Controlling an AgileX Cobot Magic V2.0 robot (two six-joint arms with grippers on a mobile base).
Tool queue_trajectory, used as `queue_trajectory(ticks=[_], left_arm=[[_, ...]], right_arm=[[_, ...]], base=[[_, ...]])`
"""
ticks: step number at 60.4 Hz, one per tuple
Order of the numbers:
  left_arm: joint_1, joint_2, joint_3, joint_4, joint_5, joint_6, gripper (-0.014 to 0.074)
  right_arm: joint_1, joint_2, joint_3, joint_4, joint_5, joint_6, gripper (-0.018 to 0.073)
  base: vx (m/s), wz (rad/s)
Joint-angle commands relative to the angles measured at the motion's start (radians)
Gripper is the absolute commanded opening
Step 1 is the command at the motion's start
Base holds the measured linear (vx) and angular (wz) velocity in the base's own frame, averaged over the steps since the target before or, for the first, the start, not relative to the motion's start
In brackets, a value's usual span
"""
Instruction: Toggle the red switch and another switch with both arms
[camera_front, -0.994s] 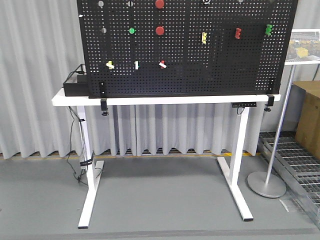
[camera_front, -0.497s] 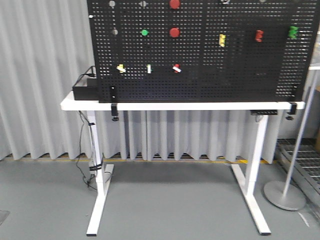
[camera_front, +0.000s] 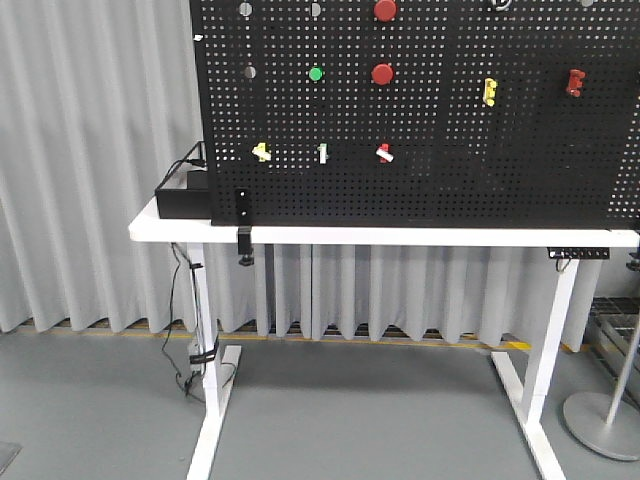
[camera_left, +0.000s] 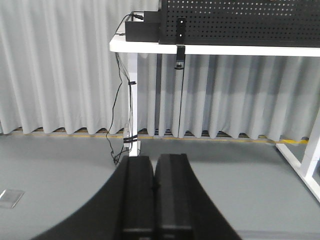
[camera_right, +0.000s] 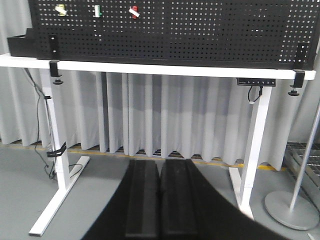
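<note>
The red switch (camera_front: 384, 152) is a small red toggle with a white lever, low on the black pegboard (camera_front: 450, 185); the right wrist view shows it at the top (camera_right: 133, 11). The other switch (camera_front: 261, 152), pale yellow, sits to its left on the same row and appears again in the right wrist view (camera_right: 61, 9). My left gripper (camera_left: 155, 161) is shut with nothing in it and points nearly level, forward toward the table. My right gripper (camera_right: 159, 165) is likewise shut and empty, well below the board. Neither gripper shows in the front view.
A white toggle on a green base (camera_front: 322, 153) stands between the two switches. Two big red push buttons (camera_front: 382, 74) and a green one (camera_front: 316, 73) sit higher. The board rests on a white table (camera_front: 400, 236) with a black box (camera_front: 183, 200). A round-based stand (camera_front: 605, 425) is at right.
In the front view the table and pegboard have slid to the right and lower in frame and look slightly larger; the board's far-right green piece has left the picture.
</note>
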Motion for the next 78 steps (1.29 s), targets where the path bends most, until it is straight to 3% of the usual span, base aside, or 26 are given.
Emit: queue_trajectory(ticks=[1,78], left_arm=[[0.001,-0.005,0.019,-0.008,-0.080,-0.006,0.0002],[0.001,-0.005,0.019,-0.008,-0.080,-0.006,0.0002]], right_arm=[[0.000,-0.011,0.005,-0.001,-0.086,-0.006,-0.0006],[0.000,-0.011,0.005,-0.001,-0.086,-0.006,-0.0006]], base=[[0.30,-0.06],[0.36,-0.02]])
